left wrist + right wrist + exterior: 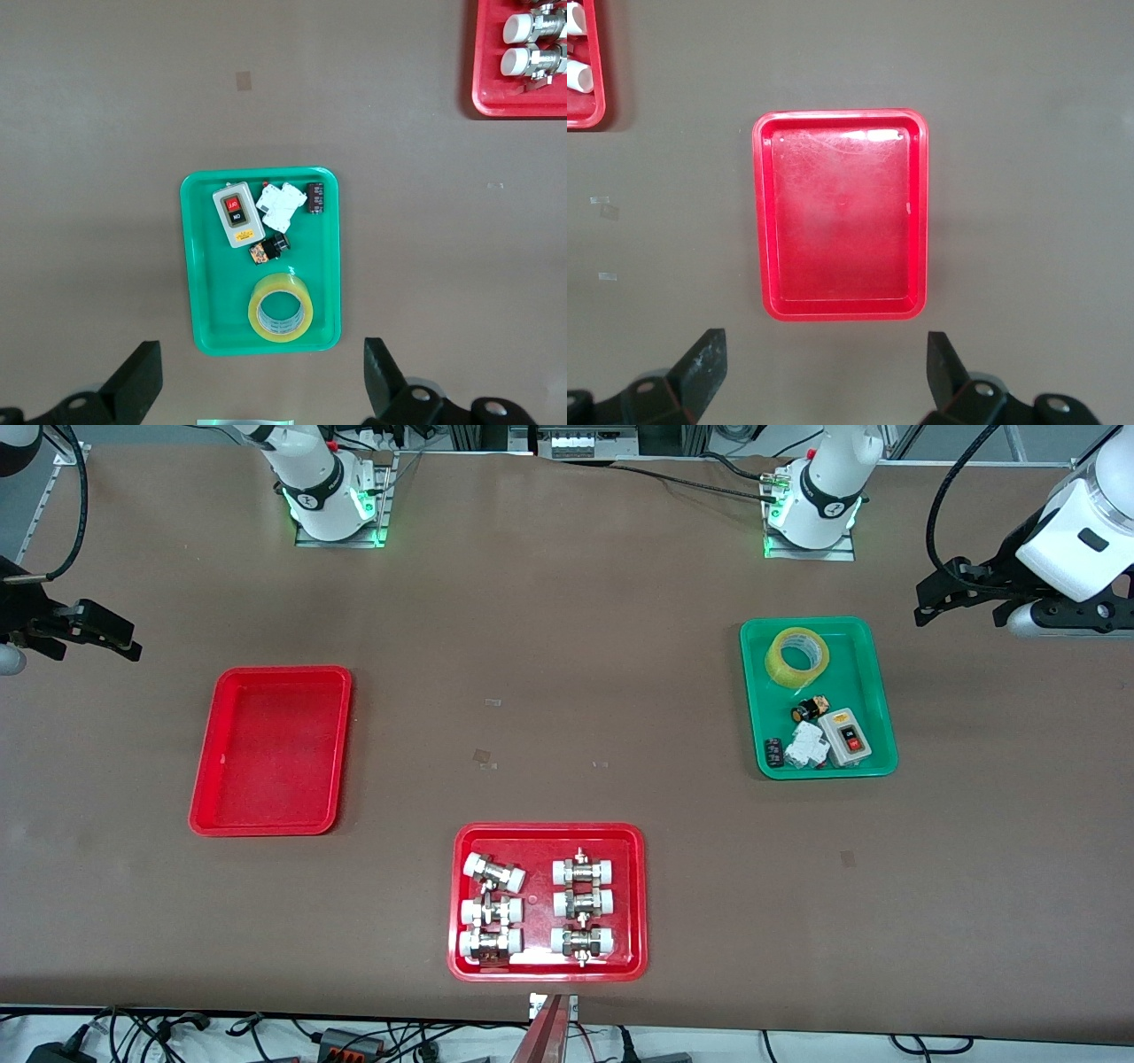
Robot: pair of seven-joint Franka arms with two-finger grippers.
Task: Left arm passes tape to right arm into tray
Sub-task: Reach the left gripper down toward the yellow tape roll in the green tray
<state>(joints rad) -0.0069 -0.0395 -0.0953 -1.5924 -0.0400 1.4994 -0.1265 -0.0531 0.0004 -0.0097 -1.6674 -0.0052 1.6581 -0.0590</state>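
Tape point(797, 656) lying in green tray point(873, 691) beside small parts; left gripper point(261, 381), right gripper point(824, 376) hovering spread, empty; low grasp risking snagging tray rim

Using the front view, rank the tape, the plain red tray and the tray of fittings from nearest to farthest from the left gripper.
From the left gripper:
1. Tape, in the green tray.
2. Tray of fittings, nearest the front camera.
3. Plain red tray, at the right arm's end.

The desk point(567, 691) carries three trays: two red point(270, 751), one green point(818, 698). Six fittings point(492, 873), one tape point(797, 657), two grippers point(93, 633).
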